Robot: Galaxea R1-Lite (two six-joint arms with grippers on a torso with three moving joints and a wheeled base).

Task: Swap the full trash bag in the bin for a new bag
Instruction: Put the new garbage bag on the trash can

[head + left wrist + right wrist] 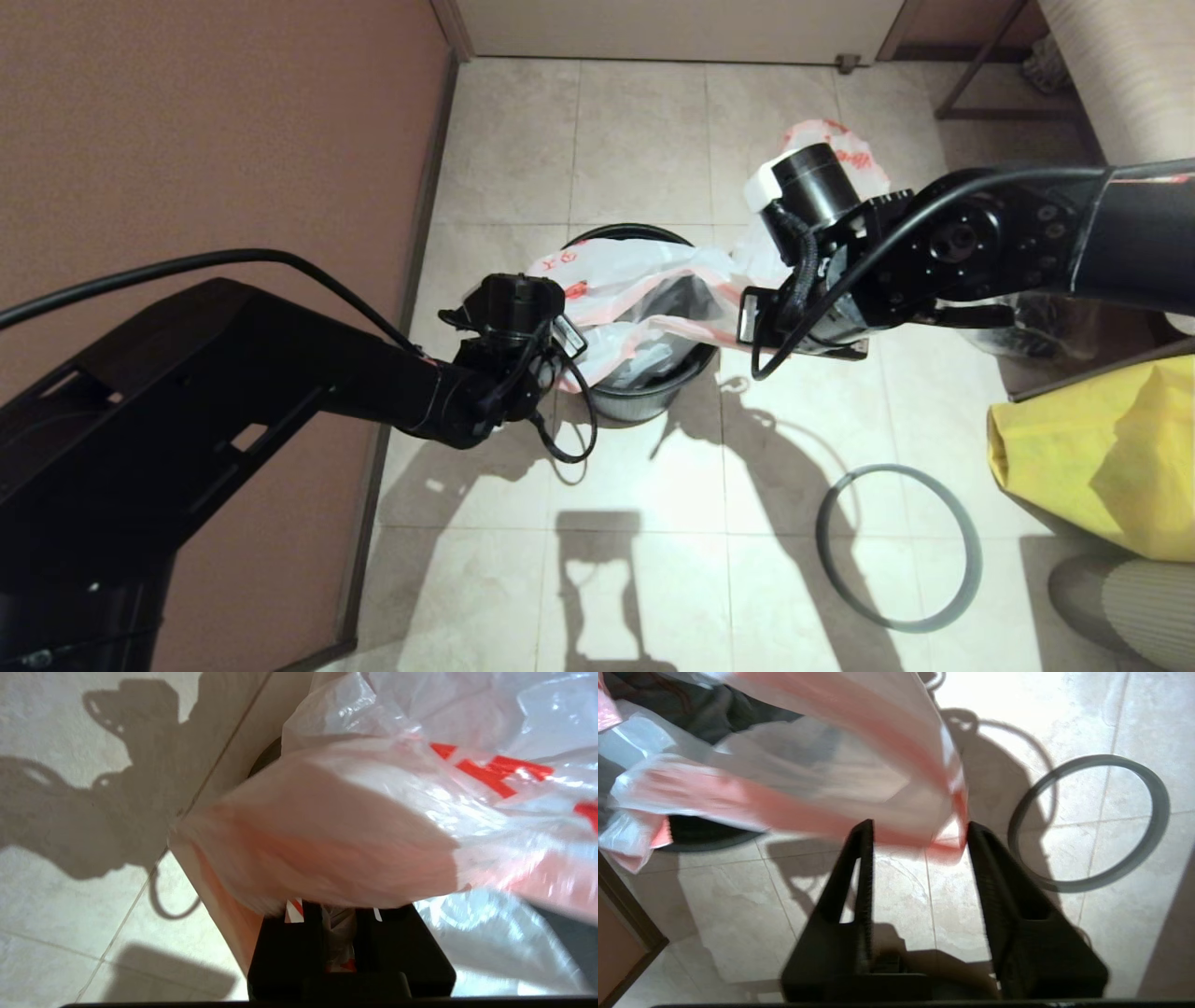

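Thin white red-printed plastic bag (635,280) stretched over small black bin (644,397)
Left gripper (338,933) pinched the bag's edge; right gripper (920,830) stood spread, holding nothing.

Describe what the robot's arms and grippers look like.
Both arms are matte black with looping black cables. The left arm has a boxy shell; the right arm has round joint housings and a white-capped cylinder. The right gripper has tapered black fingers with ribbed inner faces.
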